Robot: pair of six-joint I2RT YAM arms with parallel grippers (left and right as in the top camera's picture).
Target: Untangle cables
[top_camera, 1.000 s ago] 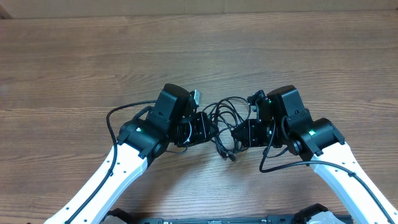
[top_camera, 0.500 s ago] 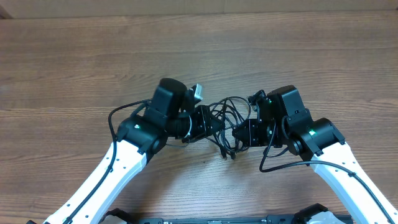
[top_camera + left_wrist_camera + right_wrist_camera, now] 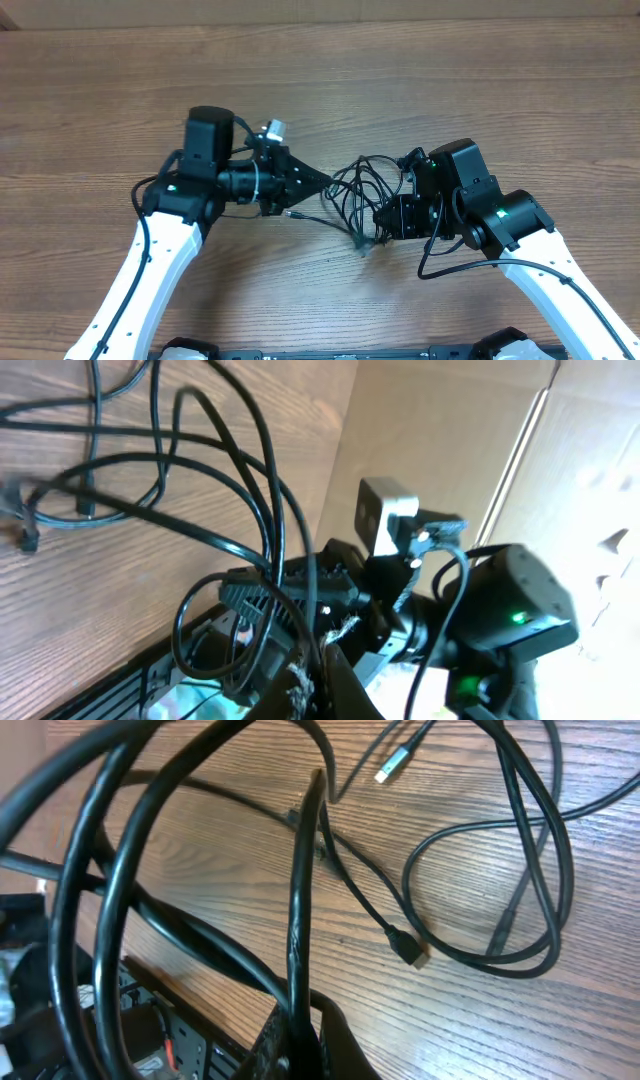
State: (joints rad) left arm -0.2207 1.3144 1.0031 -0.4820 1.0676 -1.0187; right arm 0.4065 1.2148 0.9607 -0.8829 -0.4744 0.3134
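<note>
Left arm (image 3: 150, 270) reaches in from 7 o'clock, wrist bent; left gripper (image 3: 320, 183) points to 3 o'clock — clamped tight on cables (image 3: 352, 192). Right arm (image 3: 560, 290) comes from 5 o'clock; right gripper (image 3: 379, 216) points to 9 o'clock — likewise clamped on them.

Over the last second the left gripper (image 3: 318, 183) has drawn back to its own left and slightly farther out over the tabletop (image 3: 470, 80), away from the right gripper (image 3: 384, 216). Its wrist now lies nearly level across the overhead view instead of slanting in. The cables (image 3: 352, 198) clamped in it have come along, so the tangle is stretched wider between the two grippers, and a plug end (image 3: 291, 212) on a long strand now lies uncovered just below the left gripper.
</note>
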